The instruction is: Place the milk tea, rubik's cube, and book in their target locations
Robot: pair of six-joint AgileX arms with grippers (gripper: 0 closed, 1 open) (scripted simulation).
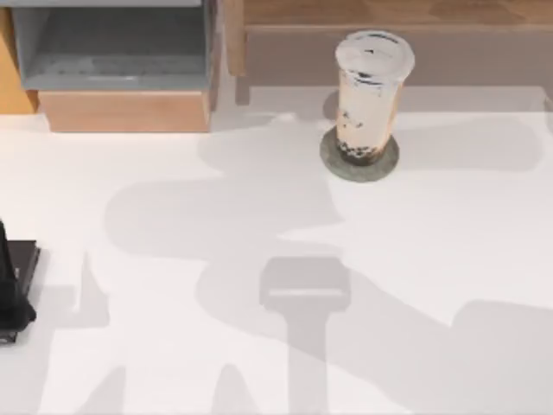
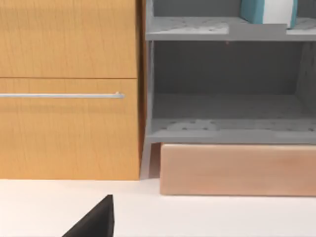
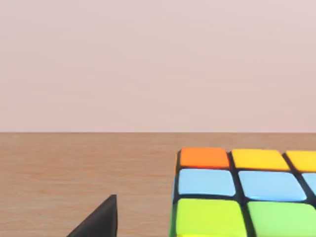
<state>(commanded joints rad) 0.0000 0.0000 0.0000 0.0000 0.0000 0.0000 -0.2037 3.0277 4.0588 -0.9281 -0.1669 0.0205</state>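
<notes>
Close ahead of right gripper, rubik's cube on wood; jaw state unclear

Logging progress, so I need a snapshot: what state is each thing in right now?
milk tea: upright, lid on, standing on a round dark coaster.
rubik's cube: resting on a wooden surface.
book: standing on the grey shelf's upper level.
left pincer: at the table's left edge.

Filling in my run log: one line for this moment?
milk tea: upright on round coaster | rubik's cube: on wooden surface | book: on upper grey shelf
</notes>
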